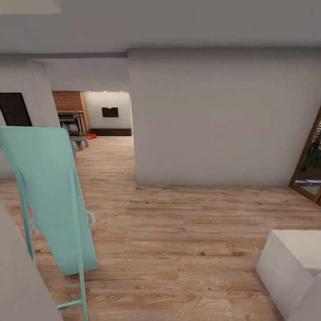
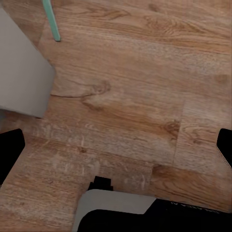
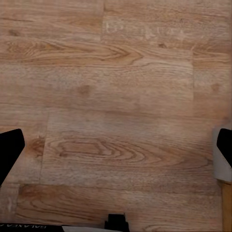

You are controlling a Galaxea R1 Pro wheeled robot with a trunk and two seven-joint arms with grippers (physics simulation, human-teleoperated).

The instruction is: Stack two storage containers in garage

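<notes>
Where the wall ends at the far left, a mint-green folding stand leans upright on the light wood plank floor, its thin legs splayed toward the viewer. Behind it a doorway opens into the living room, with a brick fireplace, a dark wall TV and a long dark low cabinet along the back wall. Low on the floor beside the fireplace, a small patch of orange-red shows, seemingly one of the storage containers, though it is too small to be sure. A broad plain white wall fills the middle, and at the far right stands a wood-framed glass door. A white block sits at the lower right.

In the left wrist view the left tool hangs over the planks with its dark fingertips far apart at the picture's edges, nothing between them; a grey panel and a mint leg lie near. In the right wrist view the right tool is likewise spread wide over bare planks, holding nothing.
</notes>
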